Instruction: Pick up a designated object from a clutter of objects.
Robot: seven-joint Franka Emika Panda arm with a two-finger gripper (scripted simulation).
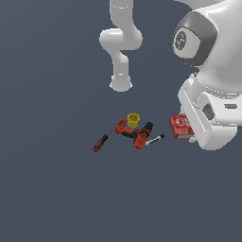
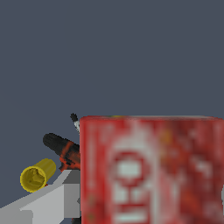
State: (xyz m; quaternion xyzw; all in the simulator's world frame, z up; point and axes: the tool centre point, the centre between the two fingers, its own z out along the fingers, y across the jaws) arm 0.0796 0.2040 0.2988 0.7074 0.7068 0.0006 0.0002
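Note:
The flat red box with white lettering (image 1: 178, 125) sits at the exterior view's right, apart from the clutter, its right part hidden behind my white hand. My gripper (image 1: 189, 134) is right at the box. In the wrist view the red box (image 2: 148, 170) fills the near field, blurred and very close, with one grey finger (image 2: 57, 199) against its side. The jaws look closed on the box. I cannot tell whether the box is off the floor.
The clutter lies to the exterior view's left of the box: a yellow cup (image 1: 133, 120), a red-and-black power drill (image 1: 137, 133), a red-handled screwdriver (image 1: 101, 142) and a thin marker (image 1: 155, 139). The cup (image 2: 37, 176) and drill (image 2: 63, 148) also show in the wrist view. The arm's base (image 1: 121, 84) stands behind.

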